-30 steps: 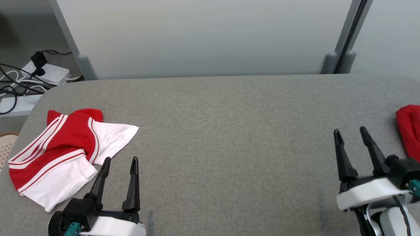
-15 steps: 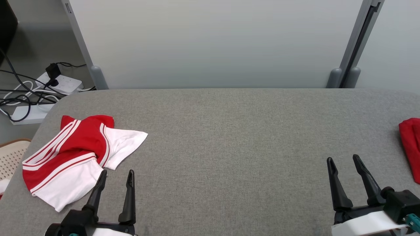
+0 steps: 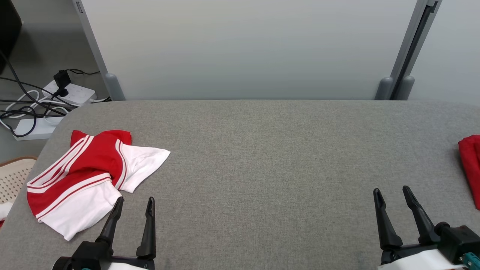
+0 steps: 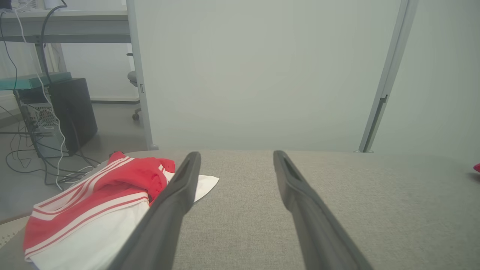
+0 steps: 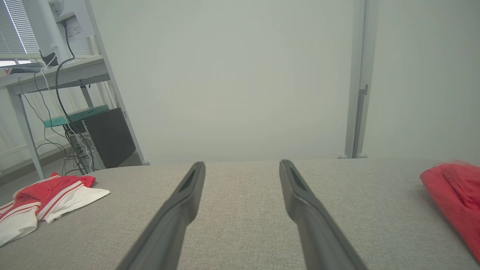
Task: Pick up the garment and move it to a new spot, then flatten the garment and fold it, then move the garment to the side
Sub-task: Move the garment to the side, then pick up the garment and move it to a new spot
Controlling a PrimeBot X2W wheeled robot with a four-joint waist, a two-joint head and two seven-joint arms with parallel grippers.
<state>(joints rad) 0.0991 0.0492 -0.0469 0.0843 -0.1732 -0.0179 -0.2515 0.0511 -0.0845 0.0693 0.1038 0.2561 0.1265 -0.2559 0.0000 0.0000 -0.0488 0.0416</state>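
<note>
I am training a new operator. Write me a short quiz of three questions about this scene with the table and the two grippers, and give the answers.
1. Which is nearer to the striped garment: the left gripper or the right gripper?
2. True or false: the left gripper's fingers are shut on the striped garment.
3. Where on the table does the red cloth lie? A) at its right edge B) in its middle C) on the striped garment

Key
1. The left gripper.
2. False: both grippers are open and hold nothing.
3. A
</note>
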